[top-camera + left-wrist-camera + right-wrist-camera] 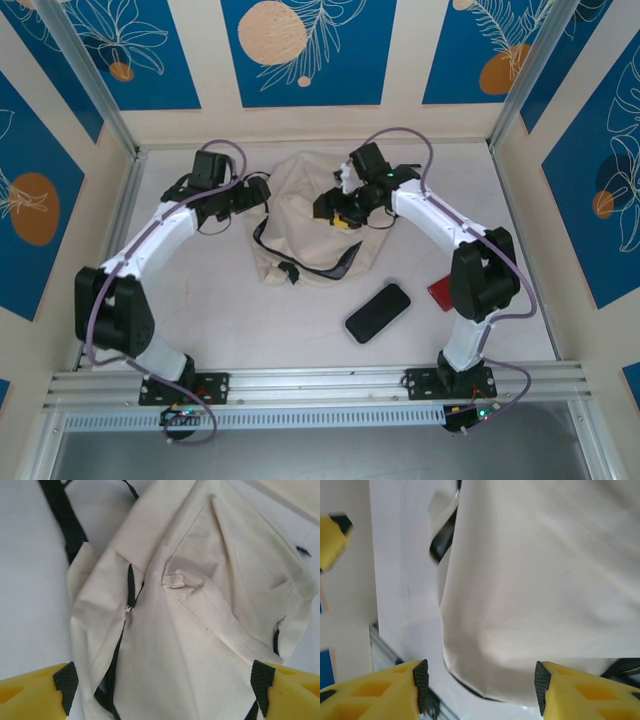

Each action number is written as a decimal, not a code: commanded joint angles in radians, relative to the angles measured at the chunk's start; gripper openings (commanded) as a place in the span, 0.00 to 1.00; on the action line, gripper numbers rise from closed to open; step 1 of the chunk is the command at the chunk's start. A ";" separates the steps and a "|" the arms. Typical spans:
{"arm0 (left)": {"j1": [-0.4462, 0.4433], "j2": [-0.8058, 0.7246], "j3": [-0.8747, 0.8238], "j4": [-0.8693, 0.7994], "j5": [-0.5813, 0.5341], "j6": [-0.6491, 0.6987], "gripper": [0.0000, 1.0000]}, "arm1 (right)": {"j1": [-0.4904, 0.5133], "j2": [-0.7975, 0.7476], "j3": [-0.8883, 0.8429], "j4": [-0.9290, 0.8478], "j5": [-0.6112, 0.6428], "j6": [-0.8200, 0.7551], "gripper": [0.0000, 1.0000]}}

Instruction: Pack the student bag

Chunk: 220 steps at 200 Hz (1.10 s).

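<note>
The student bag (295, 215), cream fabric with black straps, lies crumpled at the back middle of the table, between my two arms. My left gripper (258, 195) is at the bag's left side. In the left wrist view its jaws (162, 685) stand wide open over the cream fabric (200, 630), with the black-trimmed zipper (129, 610) slightly parted just ahead. My right gripper (335, 205) is over the bag's right side. In the right wrist view it (480, 682) is open, the bag's rounded edge (520, 605) lying beyond the fingertips, not pinched.
A black oblong case (378, 312) lies on the table in front of the bag. A red flat item (443, 293) sits partly behind the right arm. A black strap (335, 268) trails from the bag's front. Cell walls close in on three sides.
</note>
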<state>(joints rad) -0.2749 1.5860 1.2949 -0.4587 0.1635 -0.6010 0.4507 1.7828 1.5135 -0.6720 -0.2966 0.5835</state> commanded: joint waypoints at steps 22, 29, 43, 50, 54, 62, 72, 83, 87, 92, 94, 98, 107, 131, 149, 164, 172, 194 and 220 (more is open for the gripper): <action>-0.001 0.211 0.211 -0.085 0.129 0.169 0.82 | -0.085 0.005 -0.100 0.062 0.131 0.123 0.62; -0.006 0.246 0.250 -0.101 0.131 0.179 0.79 | -0.095 0.015 -0.110 0.072 0.134 0.135 0.62; -0.019 0.320 0.321 -0.122 0.135 0.199 0.73 | -0.112 0.040 -0.117 0.086 0.132 0.156 0.63; -0.028 0.355 0.353 -0.126 0.138 0.205 0.70 | -0.118 0.052 -0.121 0.094 0.132 0.164 0.63; -0.034 0.372 0.373 -0.125 0.139 0.208 0.69 | -0.121 0.059 -0.121 0.100 0.132 0.167 0.63; -0.044 0.407 0.404 -0.117 0.142 0.210 0.68 | -0.127 0.074 -0.124 0.110 0.131 0.177 0.63; -0.060 0.452 0.448 -0.108 0.143 0.206 0.65 | -0.133 0.096 -0.122 0.124 0.123 0.186 0.64; -0.077 0.509 0.501 -0.104 0.146 0.198 0.62 | -0.143 0.119 -0.117 0.132 0.108 0.194 0.64; -0.084 0.528 0.519 -0.102 0.141 0.189 0.61 | -0.145 0.127 -0.116 0.136 0.103 0.196 0.64; -0.093 0.552 0.538 -0.099 0.137 0.177 0.59 | -0.147 0.136 -0.115 0.142 0.102 0.197 0.64; -0.095 0.563 0.548 -0.096 0.138 0.174 0.58 | -0.147 0.140 -0.114 0.143 0.102 0.198 0.64; -0.103 0.582 0.563 -0.091 0.146 0.164 0.56 | -0.150 0.147 -0.114 0.145 0.100 0.201 0.64; -0.117 0.618 0.594 -0.086 0.154 0.145 0.55 | -0.153 0.166 -0.110 0.154 0.084 0.202 0.64; -0.160 0.696 0.652 -0.097 0.136 0.124 0.54 | -0.156 0.208 -0.091 0.175 0.050 0.203 0.63; -0.170 0.733 0.658 -0.135 0.104 0.106 0.52 | -0.159 0.245 -0.060 0.180 0.036 0.193 0.63; -0.170 0.737 0.622 -0.151 0.087 0.100 0.51 | -0.161 0.282 -0.023 0.182 0.018 0.184 0.61; -0.170 0.726 0.587 -0.150 0.080 0.094 0.50 | -0.160 0.302 -0.003 0.186 0.008 0.178 0.61; -0.169 0.677 0.463 -0.125 0.067 0.083 0.49 | -0.155 0.361 0.071 0.196 -0.026 0.166 0.60; -0.169 0.606 0.311 -0.094 0.060 0.066 0.47 | -0.147 0.444 0.191 0.190 -0.066 0.147 0.58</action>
<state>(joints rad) -0.4252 2.2093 1.7649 -0.4240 0.1955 -0.4923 0.2829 2.1391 1.5936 -0.5732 -0.3042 0.7509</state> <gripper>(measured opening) 0.482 0.587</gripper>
